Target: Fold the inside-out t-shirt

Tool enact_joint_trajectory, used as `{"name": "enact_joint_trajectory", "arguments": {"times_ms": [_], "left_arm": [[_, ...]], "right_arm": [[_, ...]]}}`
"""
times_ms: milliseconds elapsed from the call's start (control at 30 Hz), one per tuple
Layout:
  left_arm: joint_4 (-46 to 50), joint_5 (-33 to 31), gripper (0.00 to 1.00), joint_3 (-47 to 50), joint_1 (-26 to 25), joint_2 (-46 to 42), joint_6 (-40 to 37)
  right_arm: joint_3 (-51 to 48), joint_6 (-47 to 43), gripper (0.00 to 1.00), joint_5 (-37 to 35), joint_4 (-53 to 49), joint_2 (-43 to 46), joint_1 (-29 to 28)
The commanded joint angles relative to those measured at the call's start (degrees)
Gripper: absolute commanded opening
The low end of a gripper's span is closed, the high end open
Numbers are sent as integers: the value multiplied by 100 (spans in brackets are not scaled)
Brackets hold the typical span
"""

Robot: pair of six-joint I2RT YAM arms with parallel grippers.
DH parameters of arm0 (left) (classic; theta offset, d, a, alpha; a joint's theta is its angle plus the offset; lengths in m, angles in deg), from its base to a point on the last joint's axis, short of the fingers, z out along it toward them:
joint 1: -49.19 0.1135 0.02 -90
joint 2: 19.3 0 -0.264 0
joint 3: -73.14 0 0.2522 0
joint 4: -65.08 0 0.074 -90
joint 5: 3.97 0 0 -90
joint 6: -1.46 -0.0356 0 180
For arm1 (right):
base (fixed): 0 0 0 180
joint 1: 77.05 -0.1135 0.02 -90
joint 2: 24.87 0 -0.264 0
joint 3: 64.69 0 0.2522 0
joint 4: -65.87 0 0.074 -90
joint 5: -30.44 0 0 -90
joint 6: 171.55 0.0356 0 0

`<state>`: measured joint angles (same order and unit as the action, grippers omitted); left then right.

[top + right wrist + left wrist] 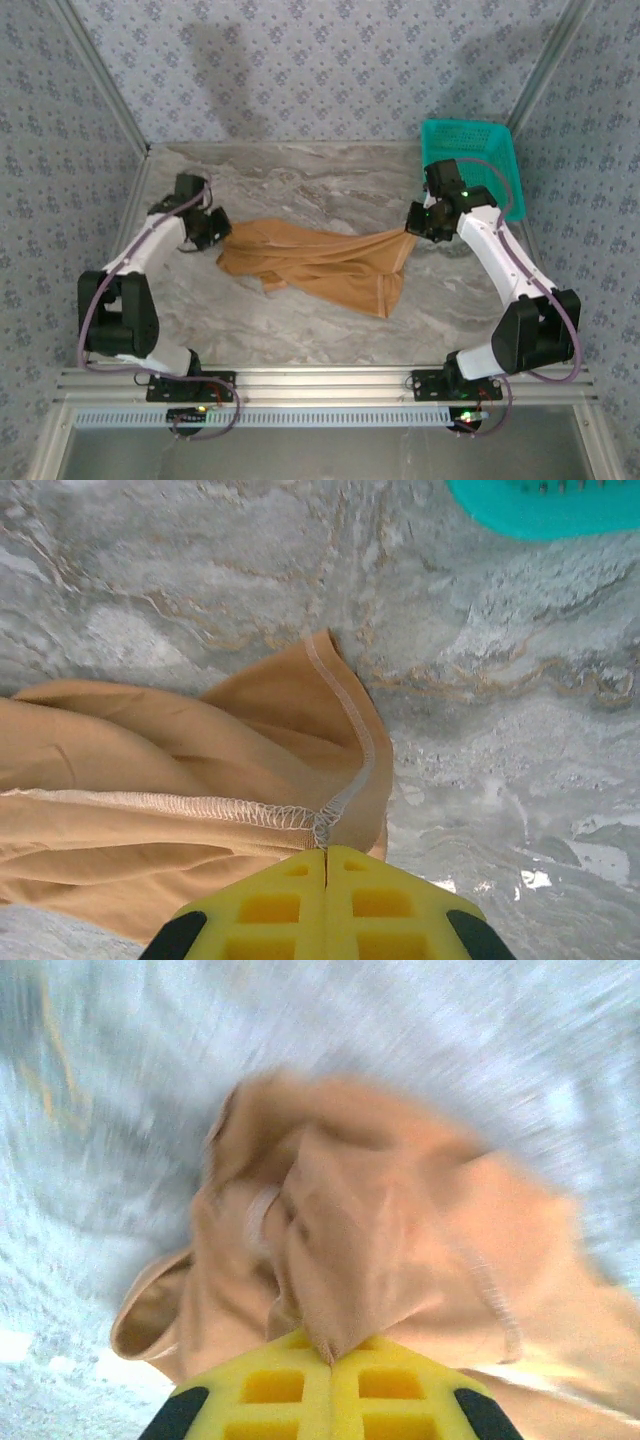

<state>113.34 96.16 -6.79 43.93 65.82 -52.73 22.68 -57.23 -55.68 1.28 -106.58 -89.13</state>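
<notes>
Marble desk [300, 180] holds the t-shirt [320, 260], stretched long left-to-right; right fingers [300, 905] clamp one end, left fingers [300, 1385] apparently the other.

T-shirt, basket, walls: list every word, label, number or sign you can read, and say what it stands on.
No text can be read anywhere.
t-shirt: only stitched seams show; a pale patch in the left wrist view is too blurred to read.
basket: no lettering visible.
walls: repeating flower pattern, no words.
</notes>
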Motion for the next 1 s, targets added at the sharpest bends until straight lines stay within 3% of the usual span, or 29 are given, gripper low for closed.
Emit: {"name": "enact_joint_trajectory", "arguments": {"times_ms": [0, 200, 433, 667, 967], "left_arm": [[839, -148, 0, -1365, 143, -755, -94], [871, 42, 0, -2956, 375, -1267, 259], [910, 225, 0, -3450, 456, -1396, 340], [1285, 399, 0, -4383, 510, -1556, 233], [841, -104, 0, -5476, 533, -2411, 98]], "right_arm": [[501, -154, 0, -25, -283, 69, 111], [1156, -173, 0, -62, -518, 125, 158], [1772, -22, 0, 176, -547, 233, 98], [2817, 136, 0, 702, -646, 380, -351], [3731, 528, 0, 1379, -119, 1429, -775]]}}
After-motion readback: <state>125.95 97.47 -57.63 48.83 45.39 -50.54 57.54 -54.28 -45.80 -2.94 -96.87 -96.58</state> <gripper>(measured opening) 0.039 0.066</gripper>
